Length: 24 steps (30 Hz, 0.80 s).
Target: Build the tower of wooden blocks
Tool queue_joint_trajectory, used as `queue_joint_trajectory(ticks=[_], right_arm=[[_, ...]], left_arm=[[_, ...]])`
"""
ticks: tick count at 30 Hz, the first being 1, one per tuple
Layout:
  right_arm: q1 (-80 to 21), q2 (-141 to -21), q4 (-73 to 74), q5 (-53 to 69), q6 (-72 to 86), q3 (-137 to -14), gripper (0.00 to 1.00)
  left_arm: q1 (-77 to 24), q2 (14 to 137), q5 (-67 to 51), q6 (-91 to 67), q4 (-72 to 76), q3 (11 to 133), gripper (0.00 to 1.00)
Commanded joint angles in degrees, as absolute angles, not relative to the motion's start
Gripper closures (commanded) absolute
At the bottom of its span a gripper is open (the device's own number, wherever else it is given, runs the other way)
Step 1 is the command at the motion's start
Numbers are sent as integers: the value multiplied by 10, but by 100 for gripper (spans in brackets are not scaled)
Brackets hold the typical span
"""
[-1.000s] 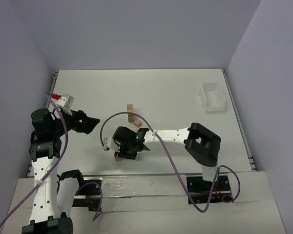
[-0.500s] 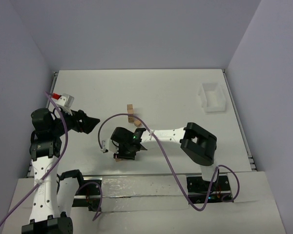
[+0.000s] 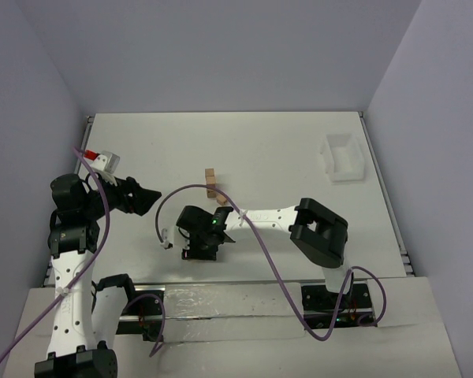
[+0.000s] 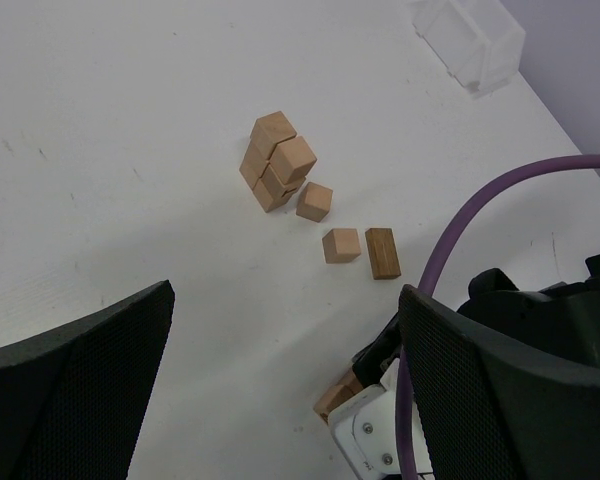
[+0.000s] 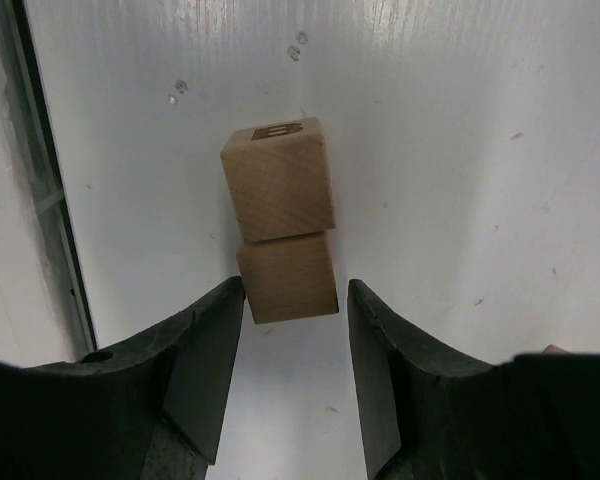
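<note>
- The right gripper (image 5: 295, 288) sits low over the near edge of the table (image 3: 284, 142). Its jaws are parted only a little, one either side of a wood block (image 5: 287, 278). A sliver of table shows between that block and one finger, so we judge the block is not pinched.
- A stamped block (image 5: 277, 180) with a dark mark touches the first on its far side. From the wrist view we cannot tell whether the pair is stacked or lying side by side.
- The left gripper (image 4: 285, 300) has its jaws spread wide with nothing between them. It hangs over the left of the table, well apart from every block.
- Three singles lie in a trail between the right gripper and the main group. These are a darker piece (image 4: 382, 252), a pale cube (image 4: 341, 245) just beside it, and an end cube (image 4: 314, 201) near the group.
- The tower (image 4: 275, 160) is a tight group of about four cubes near the table's middle, with corners twisted out of line. It reads as a short column, but we cannot confirm its height.
- The white plastic bin (image 3: 343, 157) stands at the far right, well apart from the blocks.
- We judge the task to be about half done. The three singles and the pair at the right gripper are not yet on the tower.
</note>
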State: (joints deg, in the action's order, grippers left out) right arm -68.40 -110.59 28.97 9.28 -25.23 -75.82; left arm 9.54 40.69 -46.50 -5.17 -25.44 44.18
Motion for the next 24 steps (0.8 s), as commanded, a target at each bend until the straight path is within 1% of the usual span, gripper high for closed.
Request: queue_joint_trajectory(ticks=[1, 3, 5, 6, 9, 11, 15, 17, 18, 19, 21, 24], right_arm=[[-690, -1102, 295, 104, -248, -784, 31], [-690, -1094, 294, 106, -240, -785, 14], [-691, -1083, 298, 106, -227, -788, 3], [-690, -1073, 299, 106, -215, -790, 1], [-686, -1026, 287, 87, -181, -785, 0], [-679, -993, 253, 49, -131, -774, 0], [-642, -914, 224, -18, 31, -754, 0], [-620, -912, 253, -6, 93, -761, 0], [-607, -917, 264, 34, 132, -764, 0], [-590, -918, 269, 84, 134, -765, 0], [-550, -903, 232, 153, 184, -723, 0], [-550, -915, 259, 110, 242, -739, 0]], left_arm=[[102, 404, -469, -46, -230, 443, 1], [102, 404, -468, -47, -230, 441, 1], [102, 403, -466, -49, -228, 441, 1], [101, 403, -465, -49, -228, 440, 1], [102, 400, -458, -51, -229, 441, 1], [102, 397, -451, -54, -226, 443, 1], [103, 398, -424, -72, -223, 455, 1], [105, 401, -413, -86, -220, 461, 1], [105, 402, -411, -91, -212, 463, 1], [105, 403, -411, -95, -212, 465, 1], [107, 406, -405, -103, -202, 471, 1], [107, 411, -394, -103, -203, 487, 1]])
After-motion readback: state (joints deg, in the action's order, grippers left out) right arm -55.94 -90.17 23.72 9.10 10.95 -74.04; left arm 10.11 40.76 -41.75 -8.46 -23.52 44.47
